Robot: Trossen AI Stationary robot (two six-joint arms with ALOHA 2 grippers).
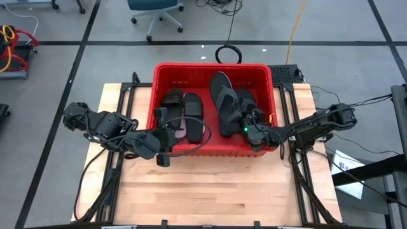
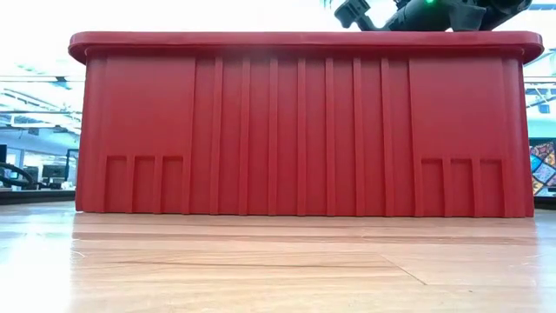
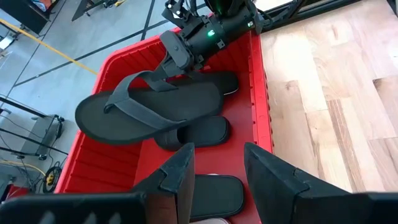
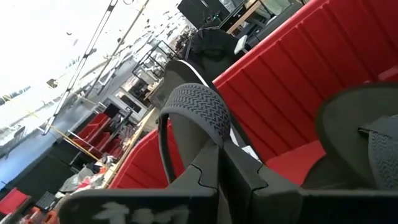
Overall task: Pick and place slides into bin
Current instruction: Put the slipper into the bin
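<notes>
A black rubber thong flip-flop (image 3: pixel 149 115) is seen held over the big red ribbed plastic bin (image 1: pixel 165 69), on the bin's right half, above another dark slide (image 3: pixel 193 132) w/ its toe end tilted up toward the far wall. Its strap is pinched by the right gripper (image 1: pixel 249 129), fingers shut narrow on it; in the right wrist view the ridged strap (image 4: pixel 196 112) is seen caught between the closed fingers.

In the left half, black wide-strap slides (image 1: pixel 184 114) are already laid flat on the bin floor. The left gripper (image 1: pixel 166 124) is held well above the near rim, fingers (image 3: pixel 273 180) parted a moderate amt, nothing between them.

No slides are seen on the wooden bench (image 1: pixel 210 191) outside the bin, so the job looks nearly done, approx. the last placement.

Step in hand, as judged: release of the flip-flop. It should be let go low, only once the sole is supported by the slide beneath, so it isn't flipped. Fingers should be opened fully before lifting, else the strap may snag & the slide be dragged back out. The lift should go straight up, clear of the near rim & the left arm.
</notes>
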